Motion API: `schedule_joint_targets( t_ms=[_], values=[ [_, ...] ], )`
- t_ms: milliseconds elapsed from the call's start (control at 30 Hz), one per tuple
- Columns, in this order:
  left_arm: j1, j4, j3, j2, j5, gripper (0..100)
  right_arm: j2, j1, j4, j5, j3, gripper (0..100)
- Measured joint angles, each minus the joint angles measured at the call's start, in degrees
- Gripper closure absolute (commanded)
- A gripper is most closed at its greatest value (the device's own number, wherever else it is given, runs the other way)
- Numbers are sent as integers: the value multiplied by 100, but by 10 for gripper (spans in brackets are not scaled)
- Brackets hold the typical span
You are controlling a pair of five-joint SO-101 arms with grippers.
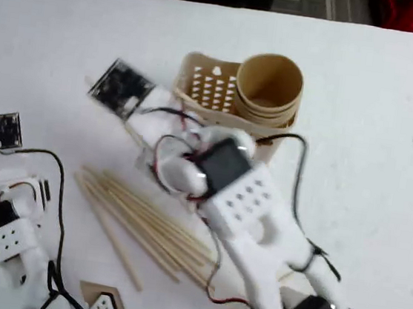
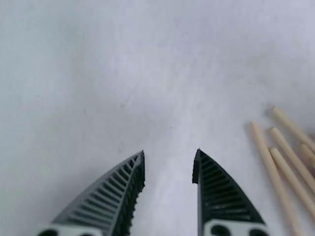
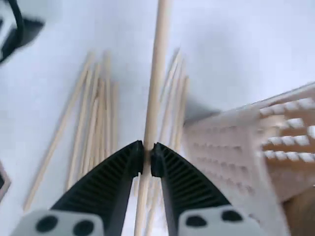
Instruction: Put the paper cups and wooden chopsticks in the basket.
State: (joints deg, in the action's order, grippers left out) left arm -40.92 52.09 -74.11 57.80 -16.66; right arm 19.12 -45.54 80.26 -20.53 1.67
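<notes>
here right claw (image 3: 147, 146) pinches chopstick (image 3: 160, 59) beside basket (image 3: 227, 143)

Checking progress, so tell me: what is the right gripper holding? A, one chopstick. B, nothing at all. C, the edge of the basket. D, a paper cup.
A: in its own wrist view the right gripper is shut on a single chopstick that runs between its jaws.

No readable text, labels, numbers or signs anywhere.
</notes>
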Motion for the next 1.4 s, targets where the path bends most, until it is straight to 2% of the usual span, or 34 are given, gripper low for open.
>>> schedule_joint_targets(
  t_ms=[200,433,700,933,1200,1400],
  values=[
    [0,0,0,0,0,828,211,527,-185,316,1152,981],
    [0,0,0,0,0,828,229,1160,-1512,695,1415,981],
    [0,0,0,0,0,828,229,1705,-3675,703,-26,981],
    [0,0,0,0,0,828,220,1811,-4949,703,-1556,976],
    [0,0,0,0,0,828,308,1855,-5064,703,-1644,820],
    [0,0,0,0,0,828,1204,1662,-4246,703,-1644,887]
  ],
)
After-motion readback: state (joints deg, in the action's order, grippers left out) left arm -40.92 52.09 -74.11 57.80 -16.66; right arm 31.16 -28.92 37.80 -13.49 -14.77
